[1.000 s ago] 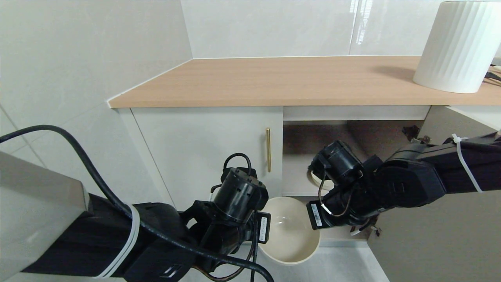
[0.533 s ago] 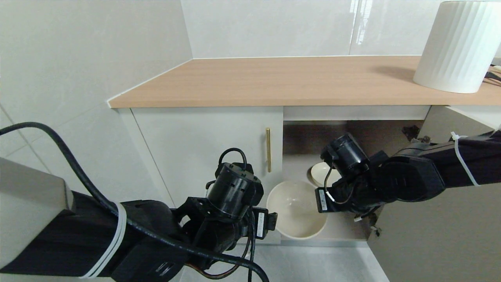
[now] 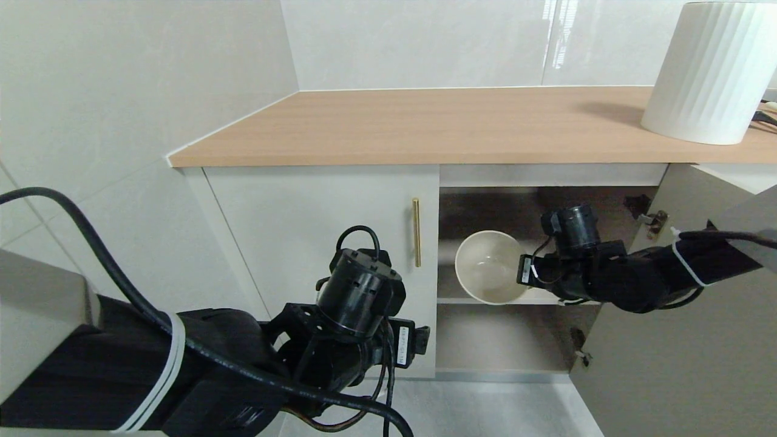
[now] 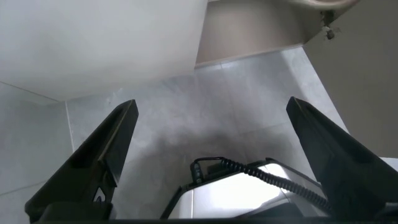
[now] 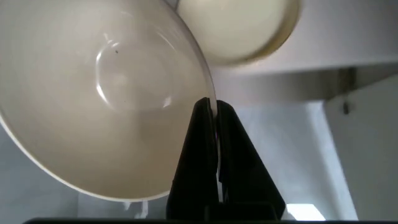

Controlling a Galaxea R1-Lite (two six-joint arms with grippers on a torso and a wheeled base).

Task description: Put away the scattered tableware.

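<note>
A cream bowl (image 3: 489, 267) hangs tilted on its side in the open cabinet (image 3: 549, 200), just above the middle shelf (image 3: 452, 300). My right gripper (image 3: 523, 271) is shut on its rim. In the right wrist view the two fingers (image 5: 214, 134) pinch the rim of the bowl (image 5: 99, 93). A second cream dish (image 5: 239, 28) rests on the shelf behind it. My left gripper (image 4: 214, 155) stays low in front of the closed left door, open, with bare floor between its fingers (image 4: 102, 158).
The closed left door carries a gold handle (image 3: 416, 232). The right door (image 3: 674, 340) stands swung open at the right. A white ribbed container (image 3: 713, 70) stands on the wooden counter (image 3: 425, 124). The cabinet's lower compartment (image 3: 504, 337) holds nothing.
My right arm has carried the bowl straight back into the cabinet opening at shelf height. The left arm has barely shifted.
</note>
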